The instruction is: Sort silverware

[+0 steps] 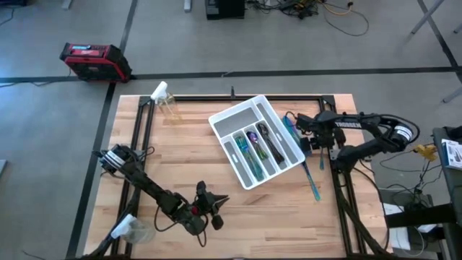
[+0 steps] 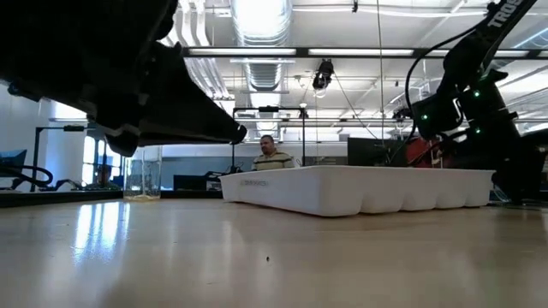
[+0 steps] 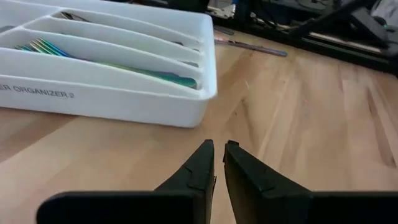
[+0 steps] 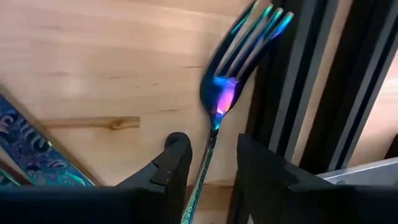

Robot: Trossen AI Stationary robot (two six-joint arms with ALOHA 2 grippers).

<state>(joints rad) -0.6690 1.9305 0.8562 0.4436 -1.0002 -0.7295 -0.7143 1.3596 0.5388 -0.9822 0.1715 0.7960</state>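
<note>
My right fingers [image 4: 208, 163] are straddling the slim handle of an iridescent fork [image 4: 231, 81], not quite pinching it; its lower handle is cut off from sight. The fork is lying on the desk [image 1: 180, 166] beside the white tray [image 1: 232, 118], where more silverware [image 1: 253, 148] is resting. My left fingers [image 3: 218, 163] are hovering nearly closed, holding nothing, near the tray's corner.

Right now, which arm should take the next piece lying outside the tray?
Right. The right gripper already straddles the fork beside the white tray; the left gripper sits nearly closed, far from any loose silverware.
</note>
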